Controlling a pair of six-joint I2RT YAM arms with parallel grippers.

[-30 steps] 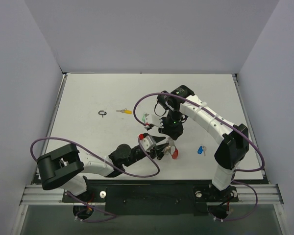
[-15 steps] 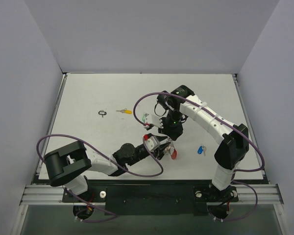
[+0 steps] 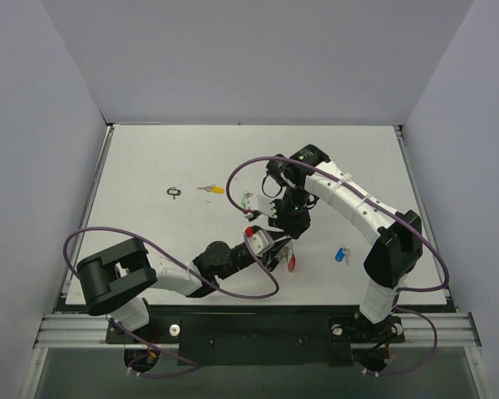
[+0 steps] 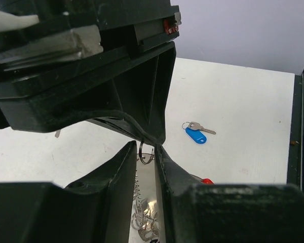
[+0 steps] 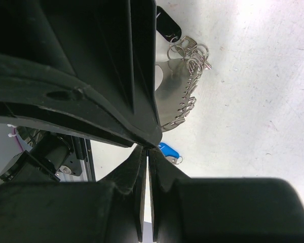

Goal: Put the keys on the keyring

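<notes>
As the left gripper closes in and narrows its jaws around the keyring, low between the two arms, the right gripper stays clenched, seemingly pinching its small ring, so a handover looks near, though whether the left grips yet I cannot tell.
</notes>
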